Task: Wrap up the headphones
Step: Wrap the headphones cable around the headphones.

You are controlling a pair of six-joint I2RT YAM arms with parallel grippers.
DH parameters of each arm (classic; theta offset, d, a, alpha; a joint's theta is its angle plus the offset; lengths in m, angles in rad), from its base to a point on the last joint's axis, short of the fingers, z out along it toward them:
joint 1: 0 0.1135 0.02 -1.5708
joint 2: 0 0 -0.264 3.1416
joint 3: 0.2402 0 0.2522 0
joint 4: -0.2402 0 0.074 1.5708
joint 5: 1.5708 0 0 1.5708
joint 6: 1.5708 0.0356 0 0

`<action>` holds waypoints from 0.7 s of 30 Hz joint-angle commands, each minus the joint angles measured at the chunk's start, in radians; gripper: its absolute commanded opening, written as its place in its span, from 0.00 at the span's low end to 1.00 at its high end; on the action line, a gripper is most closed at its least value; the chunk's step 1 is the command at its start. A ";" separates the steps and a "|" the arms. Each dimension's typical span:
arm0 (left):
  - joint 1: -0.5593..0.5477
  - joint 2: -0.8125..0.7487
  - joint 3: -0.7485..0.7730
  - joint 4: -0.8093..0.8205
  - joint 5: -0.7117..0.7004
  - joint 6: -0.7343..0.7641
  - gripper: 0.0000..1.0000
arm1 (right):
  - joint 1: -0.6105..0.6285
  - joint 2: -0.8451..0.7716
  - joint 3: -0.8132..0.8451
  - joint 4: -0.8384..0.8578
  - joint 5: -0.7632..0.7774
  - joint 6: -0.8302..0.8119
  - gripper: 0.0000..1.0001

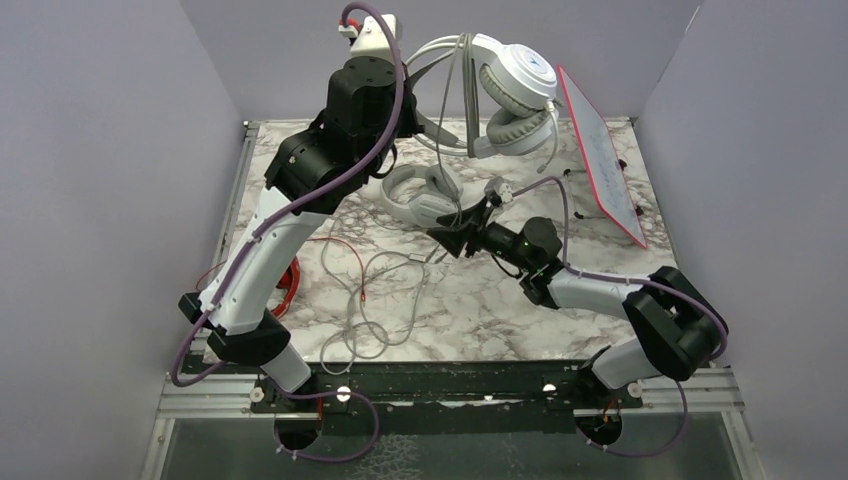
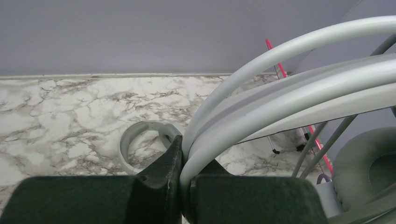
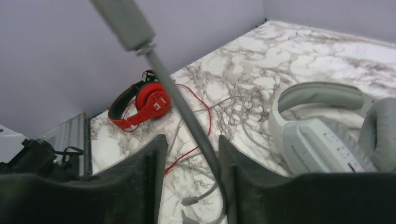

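Left hand (image 2: pixel 181 156) sits high above the table (image 1: pixel 500 310), clamped tight on the headband (image 2: pixel 289 88) of the white-silver headset (image 1: pixel 520 82). The ear cups hang in the air to the right of that hand. A thin grey cable (image 3: pixel 187 109) drops from the lifted headset and passes between the fingers of the right hand (image 3: pixel 190 142), which is well above the table. Right hand is partly spread: the gap is wider than the cable, which runs close along one finger with no pinch visible. Light grey headset (image 3: pixel 317 135) lies on the table just beside the right hand, on its right in the wrist view. Red-and-black headset (image 3: pixel 142 105) lies ahead of that hand, well apart, near the table's edge, with its red cable (image 3: pixel 208 119) trailing back toward the fingers.
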 commanded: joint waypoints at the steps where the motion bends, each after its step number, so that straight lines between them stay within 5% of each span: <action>1: -0.001 -0.061 0.044 0.095 0.030 -0.047 0.00 | 0.001 0.038 0.053 0.175 -0.051 0.057 0.31; 3: -0.001 -0.065 0.047 0.095 0.025 -0.043 0.00 | 0.001 0.039 0.051 0.174 -0.049 0.079 0.04; 4: -0.002 -0.065 0.048 0.094 0.021 -0.037 0.00 | 0.001 0.035 0.038 0.188 -0.048 0.097 0.01; 9: -0.002 -0.073 0.045 0.091 0.007 -0.022 0.00 | -0.012 -0.045 -0.039 0.093 0.022 0.098 0.01; 15: 0.001 -0.081 0.071 0.060 -0.031 0.005 0.00 | -0.099 -0.207 -0.192 -0.061 -0.152 0.048 0.01; 21: 0.001 -0.085 0.074 0.059 0.000 0.005 0.00 | -0.148 -0.360 -0.317 -0.155 -0.103 0.087 0.01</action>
